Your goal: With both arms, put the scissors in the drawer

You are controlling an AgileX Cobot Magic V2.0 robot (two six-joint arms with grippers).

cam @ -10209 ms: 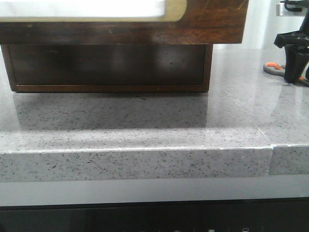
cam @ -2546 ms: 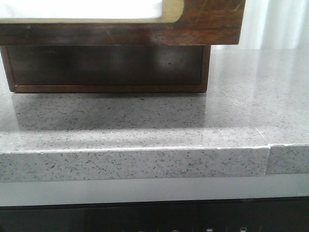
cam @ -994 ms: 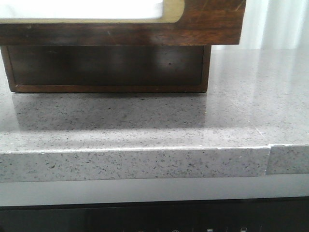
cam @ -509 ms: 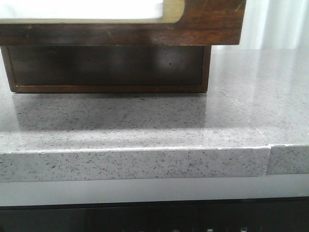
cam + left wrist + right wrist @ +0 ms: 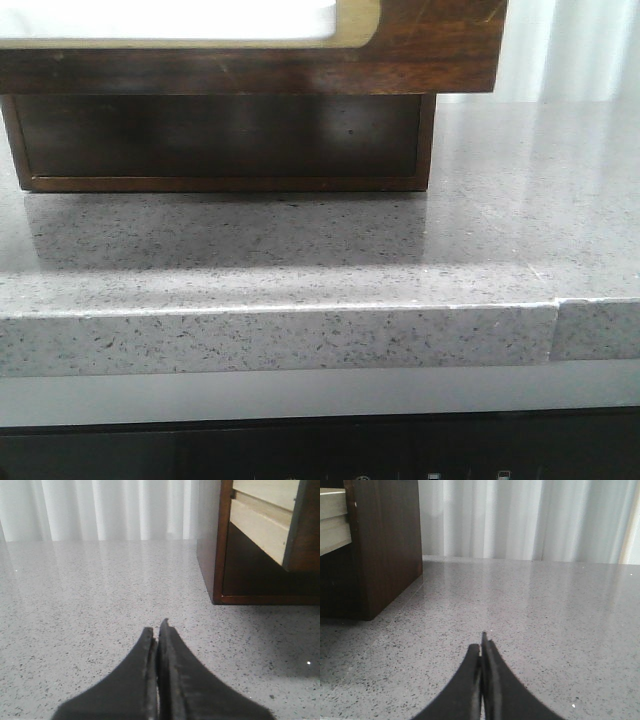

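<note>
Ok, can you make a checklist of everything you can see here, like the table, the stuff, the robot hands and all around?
Surface: speckled grey stone counter, bare where seen.
Job's things: drawer pulled out above the open cabinet base; scissors nothing seen.
Clutter: nothing seen.
Grippers: left gripper shut and empty, low over the counter; right gripper the same.
Cables: nothing seen.
Surroundings: white curtain behind the counter.

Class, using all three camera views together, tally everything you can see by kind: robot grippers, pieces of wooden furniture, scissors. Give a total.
Grippers: 2, the left gripper and the right gripper, both shut and empty.
Wooden furniture: 1, the cabinet with its drawer pulled out.
Scissors: 0 in view.
Total: 3
</note>
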